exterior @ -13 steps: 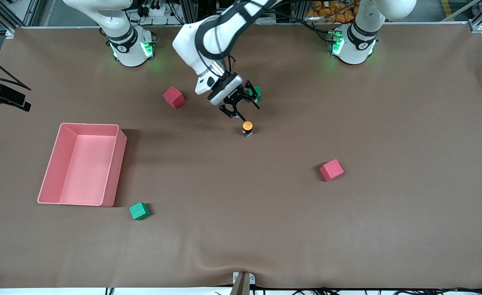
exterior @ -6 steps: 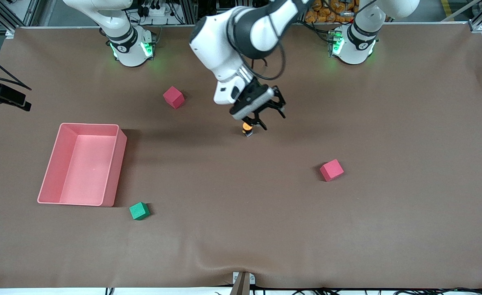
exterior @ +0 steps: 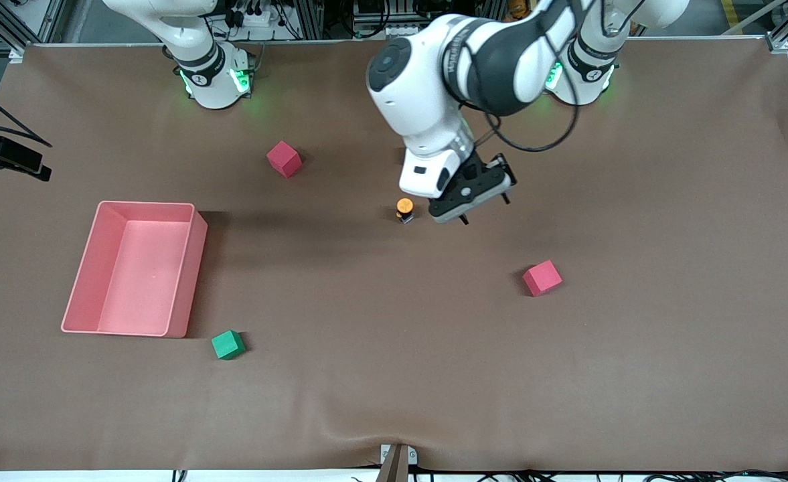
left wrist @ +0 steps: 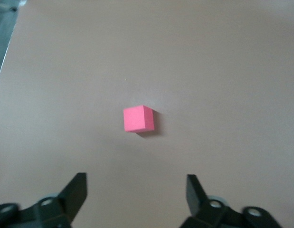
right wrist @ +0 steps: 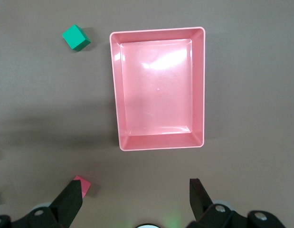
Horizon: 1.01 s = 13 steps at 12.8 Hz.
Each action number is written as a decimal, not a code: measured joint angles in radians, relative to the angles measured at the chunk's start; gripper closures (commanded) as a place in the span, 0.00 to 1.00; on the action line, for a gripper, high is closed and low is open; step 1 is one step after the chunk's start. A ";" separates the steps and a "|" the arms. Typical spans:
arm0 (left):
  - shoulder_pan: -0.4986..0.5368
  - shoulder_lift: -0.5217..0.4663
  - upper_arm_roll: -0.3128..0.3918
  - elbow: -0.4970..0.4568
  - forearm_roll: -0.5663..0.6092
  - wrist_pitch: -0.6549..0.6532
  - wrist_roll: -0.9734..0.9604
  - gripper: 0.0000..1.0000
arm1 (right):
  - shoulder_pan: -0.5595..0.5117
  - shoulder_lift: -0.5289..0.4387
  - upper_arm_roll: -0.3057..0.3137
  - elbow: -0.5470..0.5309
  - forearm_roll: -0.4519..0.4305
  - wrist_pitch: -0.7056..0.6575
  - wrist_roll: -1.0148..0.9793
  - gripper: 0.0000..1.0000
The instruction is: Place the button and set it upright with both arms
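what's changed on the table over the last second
The left gripper swung from above the button toward the left arm's end; it now hangs open beside it, holding nothing. It now hides a green cube seen earlier. The button stayed upright where it was. The cubes, pink tray and right gripper stayed put.

Button [exterior: 404,209] upright on table [exterior: 635,368], mid-table. Left gripper [exterior: 468,194] just beside it, toward left arm's end, jaws spread, nothing between. One cube [exterior: 541,278] nearer front camera, toward left arm's end. Second cube [exterior: 284,158] farther. Tray [exterior: 193,268] toward right arm's end; third cube [exterior: 227,345] beside its near corner. Right gripper [right wrist: 135,202] over tray area, waiting.
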 measured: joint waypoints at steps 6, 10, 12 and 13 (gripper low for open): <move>0.197 -0.116 0.002 -0.002 -0.182 0.015 0.222 0.00 | 0.000 0.000 0.000 0.000 0.000 -0.019 0.000 0.00; 0.349 -0.200 0.003 -0.003 -0.301 0.015 0.405 0.00 | 0.000 0.000 0.000 0.001 0.000 -0.019 0.000 0.00; 0.455 -0.241 0.004 -0.005 -0.362 0.014 0.504 0.00 | 0.000 0.000 -0.001 0.001 0.000 -0.020 0.000 0.00; 0.501 -0.261 0.003 -0.005 -0.377 0.006 0.544 0.00 | 0.000 0.001 0.000 0.001 0.000 -0.020 0.000 0.00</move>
